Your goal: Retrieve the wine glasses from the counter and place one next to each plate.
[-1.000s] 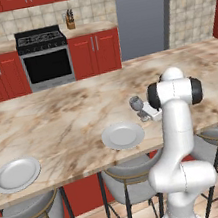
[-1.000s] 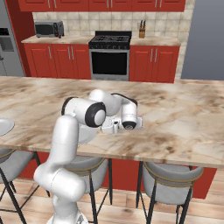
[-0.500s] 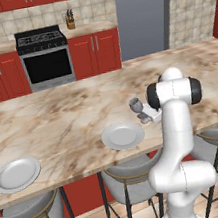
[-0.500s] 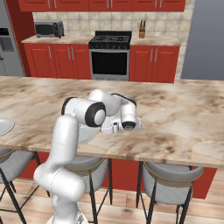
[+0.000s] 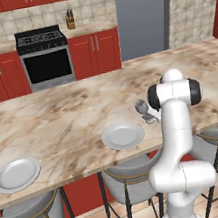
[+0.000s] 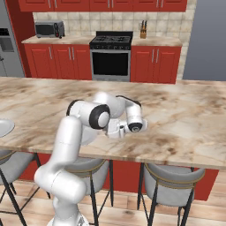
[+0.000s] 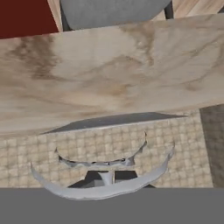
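My gripper is shut on a smoky-grey wine glass, holding it low over the long marbled bar top. The glass is just right of the nearer pale plate. Whether its foot touches the stone I cannot tell. In the hand view the glass shows as curved grey rims at the bottom, with the bar top ahead. A second plate lies far left near the front edge, and its rim shows in the right base view. The counter with red fronts runs along the back wall.
Grey-seated stools stand under the bar's front edge. A black stove sits in the back counter, with a knife block beside it and a microwave further left. A grey fridge panel stands at the back left.
The held glass has sunk slightly toward the bar top beside the nearer plate. The base and the plates have not moved.
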